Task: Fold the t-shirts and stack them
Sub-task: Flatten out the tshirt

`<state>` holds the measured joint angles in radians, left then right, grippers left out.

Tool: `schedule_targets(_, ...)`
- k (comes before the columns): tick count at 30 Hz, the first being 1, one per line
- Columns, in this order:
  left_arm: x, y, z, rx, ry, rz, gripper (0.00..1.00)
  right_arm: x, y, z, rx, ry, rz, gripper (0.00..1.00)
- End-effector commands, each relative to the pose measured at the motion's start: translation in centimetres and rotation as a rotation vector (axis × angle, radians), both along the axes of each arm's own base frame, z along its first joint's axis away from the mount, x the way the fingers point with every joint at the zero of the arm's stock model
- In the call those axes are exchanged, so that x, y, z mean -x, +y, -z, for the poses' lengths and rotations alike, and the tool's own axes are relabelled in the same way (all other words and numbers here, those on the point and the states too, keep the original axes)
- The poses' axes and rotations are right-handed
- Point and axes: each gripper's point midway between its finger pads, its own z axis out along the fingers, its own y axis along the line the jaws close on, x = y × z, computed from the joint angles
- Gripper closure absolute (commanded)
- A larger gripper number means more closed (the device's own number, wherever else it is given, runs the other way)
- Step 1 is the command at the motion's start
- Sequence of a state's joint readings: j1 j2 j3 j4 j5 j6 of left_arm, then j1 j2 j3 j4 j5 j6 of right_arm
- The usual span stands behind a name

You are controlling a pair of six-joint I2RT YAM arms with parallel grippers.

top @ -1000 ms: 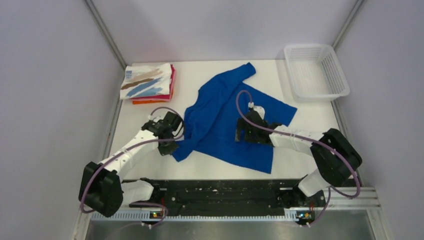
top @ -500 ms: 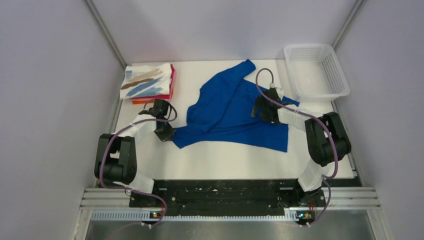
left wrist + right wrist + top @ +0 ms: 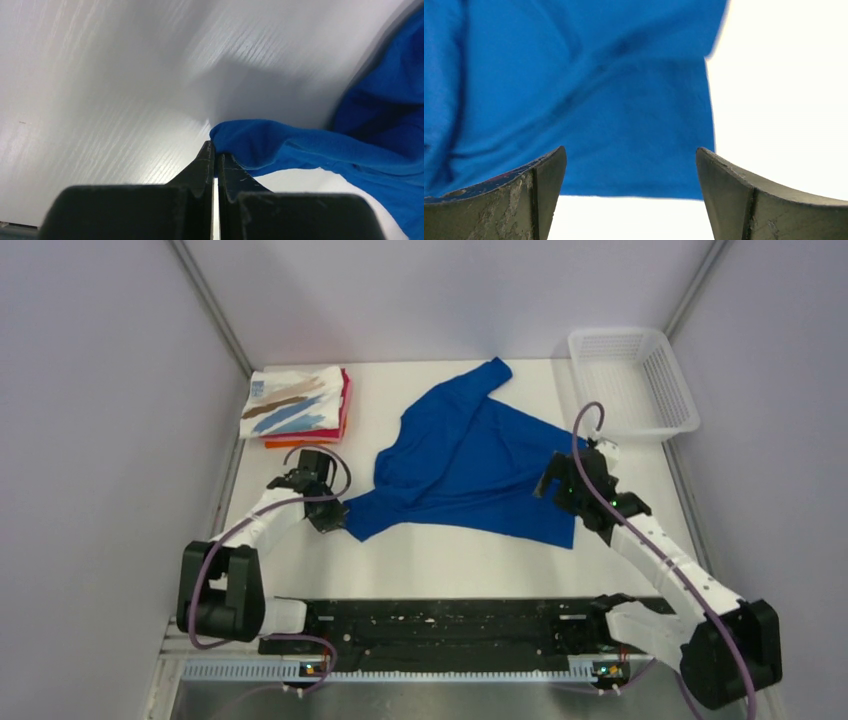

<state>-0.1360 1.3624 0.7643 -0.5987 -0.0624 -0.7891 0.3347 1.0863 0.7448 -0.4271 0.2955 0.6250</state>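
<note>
Surroundings: I see a white mesh basket (image 3: 678, 390) at the far right corner of the bench (image 3: 450, 565), apart from the cloth. The folded stack (image 3: 296, 406) sits far left, a white streaked shirt on top with red and orange edges below.

The blue t-shirt (image 3: 460, 460) lies rumpled mid-bench, long axis roughly left to right, one sleeve pointing to the far edge.

Left gripper (image 3: 215, 150): pinched together on the shirt's near-left corner. Right gripper (image 3: 630, 152): spread wide above the near-right corner, gripping nothing.

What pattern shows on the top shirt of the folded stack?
Top shirt: white with brown and blue streaks; clearest in the top external view.
</note>
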Motion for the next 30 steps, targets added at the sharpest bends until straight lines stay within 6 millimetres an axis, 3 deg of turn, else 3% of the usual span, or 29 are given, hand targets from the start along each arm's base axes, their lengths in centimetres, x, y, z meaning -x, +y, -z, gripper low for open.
schedule_targets(1, 0.3, -0.4, -0.9, 0.031, -0.056, 0.030, 1.00, 6.5, -2.3, 4.8, -0.017, 0.171, 0.105, 0.01)
schedule_targets(7, 0.2, -1.6, -1.3, 0.097, -0.085, 0.062, 1.00, 8.0, -1.7, 8.0, -0.082, 0.198, 0.100, 0.05)
schedule_targets(13, 0.3, -1.6, -1.5, 0.097, -0.096, 0.063, 1.00, 7.6, -1.4, 9.8, -0.029, 0.274, 0.046, 0.25)
schedule_targets(16, 0.2, -1.5, -1.6, 0.092, -0.105, 0.059, 1.00, 8.0, -1.1, 10.3, -0.039, 0.299, 0.034, 0.33)
schedule_targets(20, 0.1, -0.2, -1.3, 0.025, -0.103, 0.042, 1.00, 8.3, -1.3, 10.7, -0.034, 0.303, 0.039, 0.35)
schedule_targets(23, 0.0, -0.6, -1.3, 0.042, -0.100, 0.048, 1.00, 8.4, -1.8, 10.9, -0.014, 0.313, 0.060, 0.39)
schedule_targets(26, -0.1, -0.8, -1.2, 0.053, -0.105, 0.048, 1.00, 8.4, -1.9, 11.3, -0.004, 0.332, 0.074, 0.48)
schedule_targets(30, 0.2, -0.7, -1.1, 0.051, -0.099, 0.046, 1.00, 8.2, -1.9, 11.9, 0.008, 0.352, 0.080, 0.69)
